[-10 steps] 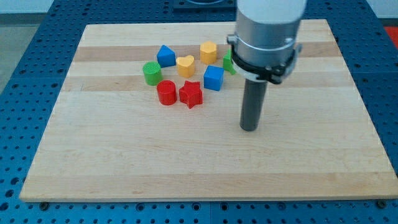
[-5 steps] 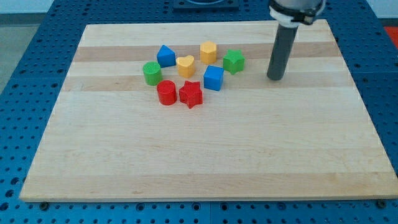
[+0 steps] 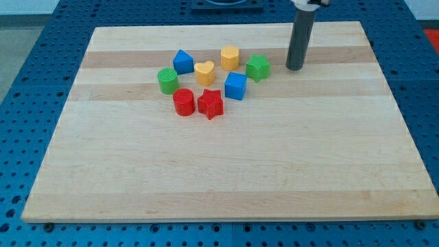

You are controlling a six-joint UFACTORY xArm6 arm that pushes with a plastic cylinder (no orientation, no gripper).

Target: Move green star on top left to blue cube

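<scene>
The green star (image 3: 258,67) lies on the wooden board (image 3: 219,165), just up and to the right of the blue cube (image 3: 235,86), close to it with a narrow gap. My tip (image 3: 294,68) rests on the board to the right of the green star, about a block's width away and not touching it.
A yellow block (image 3: 230,57), a yellow heart (image 3: 204,72), a blue block (image 3: 182,61), a green cylinder (image 3: 167,80), a red cylinder (image 3: 183,102) and a red star (image 3: 210,103) cluster to the left of the blue cube.
My tip has moved from the board's middle towards the view's top right, then up and slightly left, ending beside the green star. No block has moved.
</scene>
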